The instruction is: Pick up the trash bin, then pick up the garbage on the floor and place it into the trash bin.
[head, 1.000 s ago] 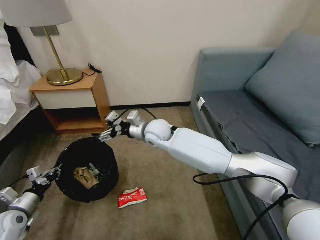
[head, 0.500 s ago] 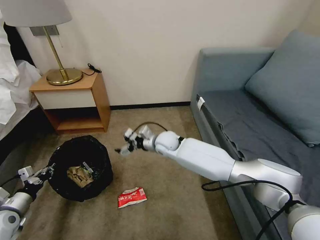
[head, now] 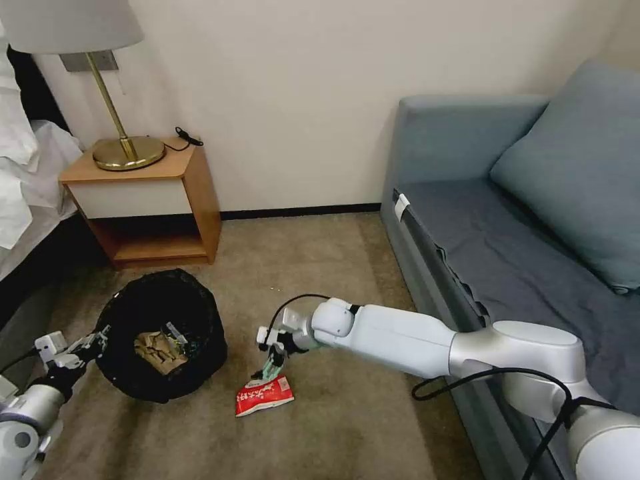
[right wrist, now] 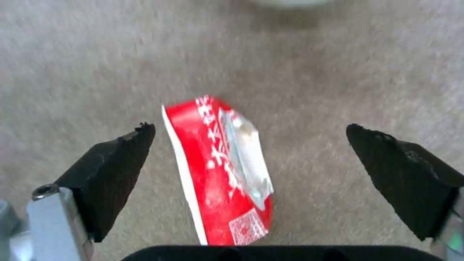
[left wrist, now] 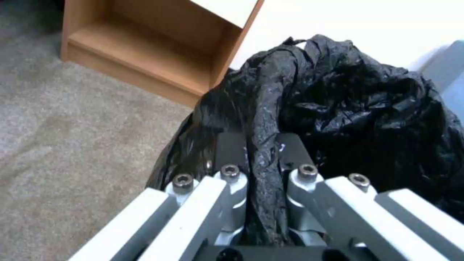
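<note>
Gripper on the right (right wrist: 249, 143), jaws wide above snack packet (head: 264, 395), should straddle it squarely; left gripper (left wrist: 263, 159) clamps trash bin (head: 163, 333).

We lose the trash bin (head: 163, 333) whitish base under its bag; packet (right wrist: 220, 170) near end cut off in right wrist view.

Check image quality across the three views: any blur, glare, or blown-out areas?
Head view: sharp and evenly lit, soft shadow under the trash bin. Left wrist view: wall behind the bin's bag is blown out white, left gripper in focus. Right wrist view: carpet smeared with motion blur, red-white packet slightly soft between the right gripper fingers.
</note>
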Controlling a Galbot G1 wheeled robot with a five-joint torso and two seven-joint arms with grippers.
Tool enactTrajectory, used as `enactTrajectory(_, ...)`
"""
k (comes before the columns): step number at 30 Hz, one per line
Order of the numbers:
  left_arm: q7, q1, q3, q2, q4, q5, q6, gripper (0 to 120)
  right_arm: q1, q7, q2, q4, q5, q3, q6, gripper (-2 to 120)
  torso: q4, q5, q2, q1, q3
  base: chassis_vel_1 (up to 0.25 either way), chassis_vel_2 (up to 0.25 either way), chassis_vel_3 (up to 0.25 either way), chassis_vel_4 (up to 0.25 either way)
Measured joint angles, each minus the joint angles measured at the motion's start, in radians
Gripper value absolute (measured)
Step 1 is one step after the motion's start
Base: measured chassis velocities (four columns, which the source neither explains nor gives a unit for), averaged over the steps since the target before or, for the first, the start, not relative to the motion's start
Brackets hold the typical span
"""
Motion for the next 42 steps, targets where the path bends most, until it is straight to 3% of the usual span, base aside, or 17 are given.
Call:
enactTrajectory(13, -0.001, 0.009, -0.009, -0.01, 0.001, -0.001, 0.001, 4, -0.079, -0.025, 0.103, -0.231, -0.078, 0.017, 0.074, 100, -0.0001, -0.0002, 0.0, 0.0, 0.0, 0.0, 0.0, 0.0, 0.0)
enactTrajectory(27, 0.005, 0.008, -0.012, -0.003, 0.015, -0.007, -0.001, 4, -0.144, 0.013, 0.161, -0.323, -0.123, 0.024, 0.107, 99, -0.0001, -0.0002, 0.0, 0.0, 0.0, 0.0, 0.0, 0.0, 0.0)
enactTrajectory(42, 0.008, 0.008, 0.001, -0.005, 0.014, -0.008, -0.004, 4, -0.192, 0.027, 0.162, -0.339, -0.148, 0.036, 0.139, 48, -0.0001, -0.0001, 0.0, 0.0, 0.0, 0.0, 0.0, 0.0, 0.0)
